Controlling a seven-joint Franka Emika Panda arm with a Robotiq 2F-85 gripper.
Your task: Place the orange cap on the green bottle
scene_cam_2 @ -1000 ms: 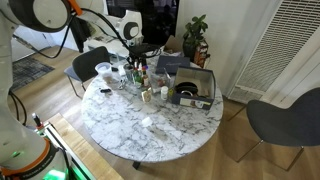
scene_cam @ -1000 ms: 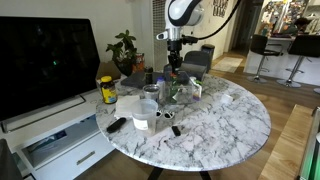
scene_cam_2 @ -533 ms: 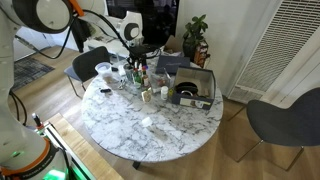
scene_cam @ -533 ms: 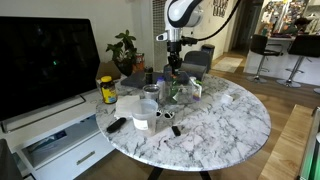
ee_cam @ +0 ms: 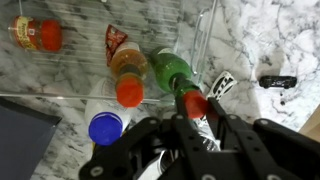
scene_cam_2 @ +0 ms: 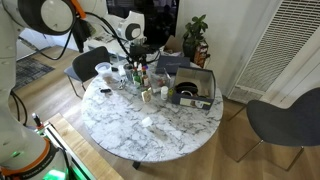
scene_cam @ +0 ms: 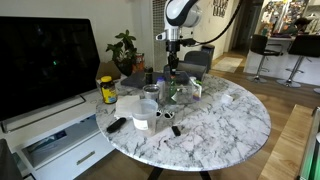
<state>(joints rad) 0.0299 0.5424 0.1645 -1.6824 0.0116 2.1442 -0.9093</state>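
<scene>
— So, where is your gripper (ee_cam: 195,118) at this moment?
— Above the crowded side of the marble table (ee_cam: 262,38), pointing straight down (in an exterior view the gripper (scene_cam: 171,64) hangs over a group of bottles).
— How far open is it?
— Nearly closed. My two fingers pinch the orange cap (ee_cam: 193,103) between their tips.
— And the green bottle (ee_cam: 168,68)?
— Directly under my fingertips. Its neck meets the cap; whether the cap sits fully on it, I cannot tell.
— Anything close by?
— Just beside my fingers stands another bottle (ee_cam: 128,64) with its own orange top, and nearer to my palm a blue lid (ee_cam: 105,127).
</scene>
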